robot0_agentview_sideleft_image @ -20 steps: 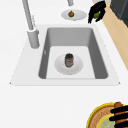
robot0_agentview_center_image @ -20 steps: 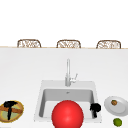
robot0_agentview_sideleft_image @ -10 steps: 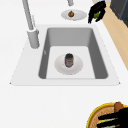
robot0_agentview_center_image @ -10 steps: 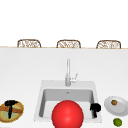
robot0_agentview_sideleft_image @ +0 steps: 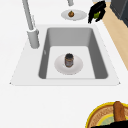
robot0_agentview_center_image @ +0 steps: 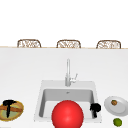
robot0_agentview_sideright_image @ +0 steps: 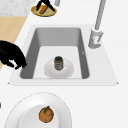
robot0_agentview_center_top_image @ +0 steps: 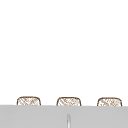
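1. The left hand has moved since the earlier frames; the right hand stays where it was.
2. Front view: the left hand (robot0_agentview_center_image: 9, 104) lies over the yellow-rimmed plate (robot0_agentview_center_image: 20, 111) on the tabletop (robot0_agentview_center_image: 25, 75), on the brown stick (robot0_agentview_center_image: 15, 109) there; its grip cannot be told. The right hand (robot0_agentview_center_image: 95, 108) hangs at the sink (robot0_agentview_center_image: 40, 100) rim's right edge, fingers curled downward, empty. A red ball (robot0_agentview_center_image: 67, 114) hides the basin.
3. Left side view: a dark jar (robot0_agentview_sideleft_image: 69, 60) stands on a white dish (robot0_agentview_sideleft_image: 76, 66) in the basin.
4. Right side view: the right hand (robot0_agentview_sideright_image: 11, 56) hovers at the sink edge; a white plate (robot0_agentview_sideright_image: 30, 110) carries a brown fruit (robot0_agentview_sideright_image: 46, 114).
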You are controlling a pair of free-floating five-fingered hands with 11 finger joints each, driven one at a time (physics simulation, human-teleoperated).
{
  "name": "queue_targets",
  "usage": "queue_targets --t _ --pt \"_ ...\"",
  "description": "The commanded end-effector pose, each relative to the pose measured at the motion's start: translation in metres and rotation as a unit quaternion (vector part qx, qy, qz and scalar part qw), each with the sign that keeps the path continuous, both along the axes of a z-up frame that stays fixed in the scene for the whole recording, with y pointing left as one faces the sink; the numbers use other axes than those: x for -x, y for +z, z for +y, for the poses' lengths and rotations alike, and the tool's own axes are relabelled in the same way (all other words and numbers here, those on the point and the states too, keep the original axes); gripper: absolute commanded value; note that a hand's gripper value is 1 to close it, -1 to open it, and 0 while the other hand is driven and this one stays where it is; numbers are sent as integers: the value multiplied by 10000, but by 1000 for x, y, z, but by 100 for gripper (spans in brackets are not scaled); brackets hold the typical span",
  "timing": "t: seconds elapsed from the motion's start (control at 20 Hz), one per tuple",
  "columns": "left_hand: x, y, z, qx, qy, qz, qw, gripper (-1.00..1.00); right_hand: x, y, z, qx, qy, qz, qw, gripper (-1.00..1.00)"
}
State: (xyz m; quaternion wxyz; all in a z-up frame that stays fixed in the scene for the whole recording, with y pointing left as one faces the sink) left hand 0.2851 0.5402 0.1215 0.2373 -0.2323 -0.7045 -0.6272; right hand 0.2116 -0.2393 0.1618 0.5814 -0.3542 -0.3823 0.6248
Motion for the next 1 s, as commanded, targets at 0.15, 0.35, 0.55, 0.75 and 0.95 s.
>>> queue_targets --t 0.15,0.35,0.55,0.75,0.95 --pt "-14 -23 4 131 -51 225 9996 -100 0 0 0 0 0 0 10000 0" --pt "20 0 6 106 -156 -221 9996 100 0 0 0 0 0 0 10000 0" --pt "41 8 5 108 -33 -891 9960 100 0 0 0 0 0 0 10000 0" --pt "45 8 5 112 -59 -800 9967 100 0 0 0 0 0 0 10000 0" --pt "43 7 12 190 -80 -731 9971 100 0 0 0 0 0 0 10000 0"
